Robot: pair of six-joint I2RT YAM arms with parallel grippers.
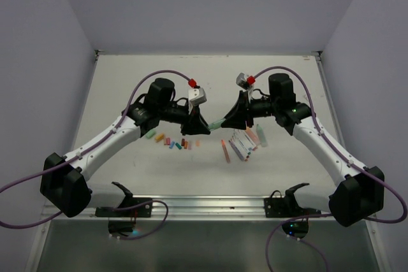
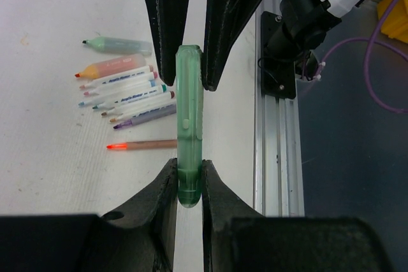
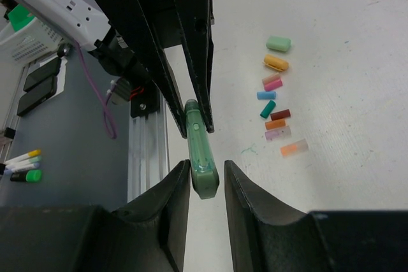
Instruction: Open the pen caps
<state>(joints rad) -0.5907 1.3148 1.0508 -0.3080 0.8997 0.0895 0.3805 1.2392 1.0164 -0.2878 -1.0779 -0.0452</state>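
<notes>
**Green highlighter spanned between both grippers**

- Green highlighter (image 2: pixel 189 125): off the table, level, mid-scene, one end in each gripper. Barrel looks whole; cannot tell which end is the cap.
- Left gripper (image 2: pixel 189 179): jaws clenched on the darker green end, pads flush on both sides.
- Right gripper (image 3: pixel 205 173): jaws closing around the opposite end, not yet grasping it. Its own wrist view hints at a sliver of gap on one side.
- Loose caps (image 3: pixel 275 87): a ragged row on the table (image 1: pixel 210 81), left of centre, just near of the left gripper. Mint, orange, pink, blue, teal, brown, lilac.
- Pens (image 2: pixel 127 93): side by side right of centre, tips bare. One slim orange pen (image 2: pixel 143 145) lies beside the row.
</notes>
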